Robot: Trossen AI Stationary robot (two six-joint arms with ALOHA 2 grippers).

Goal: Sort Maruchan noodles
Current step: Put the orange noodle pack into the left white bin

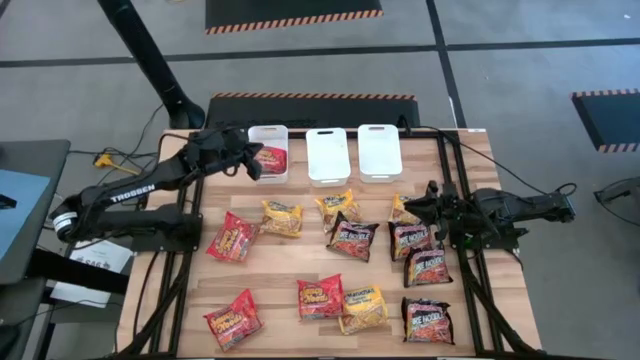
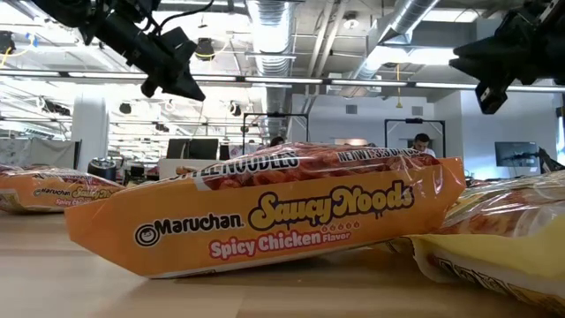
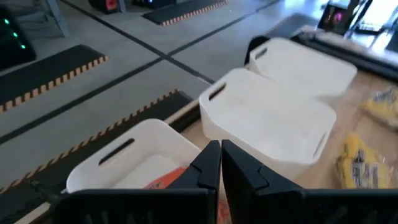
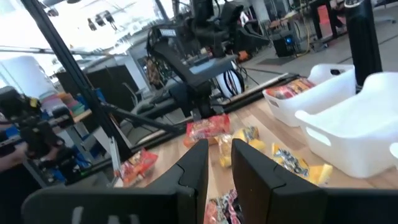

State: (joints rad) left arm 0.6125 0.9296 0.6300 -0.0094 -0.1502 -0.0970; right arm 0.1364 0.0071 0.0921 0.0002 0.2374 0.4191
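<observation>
Several Maruchan packets lie flat on the wooden table: red ones (image 1: pixel 232 238) (image 1: pixel 320 298), yellow ones (image 1: pixel 282 218) (image 1: pixel 363 310) and dark ones (image 1: pixel 352 237) (image 1: pixel 427 320). One red packet (image 1: pixel 272 158) (image 3: pixel 166 178) lies in the left white tray (image 1: pixel 268 135). My left gripper (image 1: pixel 254 162) (image 3: pixel 221 163) hangs above that tray, shut and empty. My right gripper (image 1: pixel 422 203) (image 4: pixel 219 149) hovers above the table's right side, near a yellow packet (image 1: pixel 403 210) and a dark packet (image 1: pixel 410 238). Its fingers stand a little apart with nothing between them. An orange Saucy Noods packet (image 2: pixel 282 216) fills the low view.
Three white trays stand in a row along the table's far edge; the middle tray (image 1: pixel 328 155) (image 3: pixel 267 121) and the right tray (image 1: pixel 380 150) (image 3: pixel 311 68) hold nothing that I can see. Dark frame rails run along the table's left and right sides. A person stands far back in the room (image 2: pixel 422 141).
</observation>
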